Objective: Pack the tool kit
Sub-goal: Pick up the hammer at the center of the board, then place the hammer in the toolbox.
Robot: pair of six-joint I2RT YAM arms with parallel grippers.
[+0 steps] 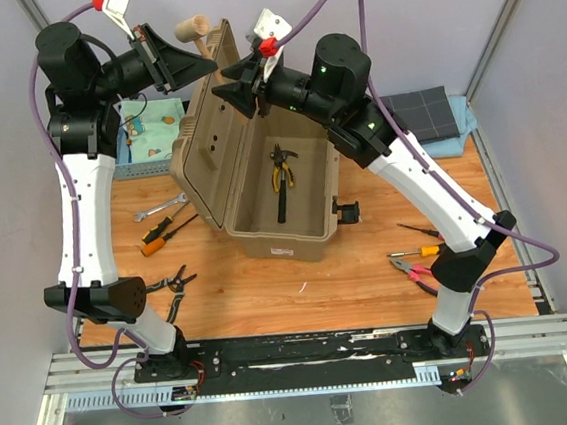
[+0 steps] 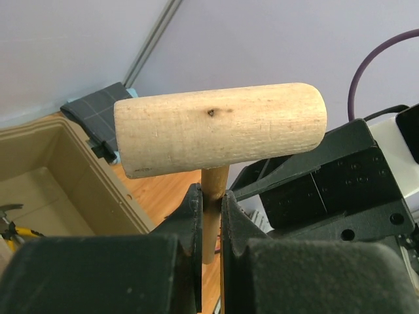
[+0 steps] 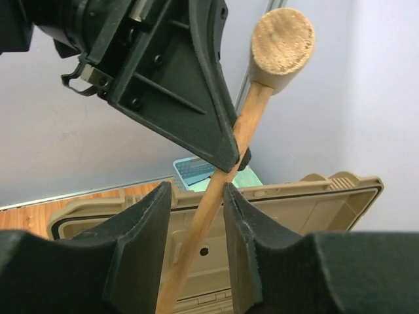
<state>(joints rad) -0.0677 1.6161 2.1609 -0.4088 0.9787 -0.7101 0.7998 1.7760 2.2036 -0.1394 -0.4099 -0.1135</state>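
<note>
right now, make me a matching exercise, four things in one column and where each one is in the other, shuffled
1 mallet
2 yellow pliers
3 orange screwdriver
4 grey cloth

A on the table, left of the toolbox
B clamped in the left hand
C back right corner
D inside the toolbox

Pairs: 1-B, 2-D, 3-A, 4-C

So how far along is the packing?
Done: yellow-handled pliers lie in the open tan plastic toolbox. In hand: left gripper clamps the wooden mallet; right gripper straddles its handle. Remaining: orange-handled screwdrivers, red-handled pliers on the wooden table.
</note>
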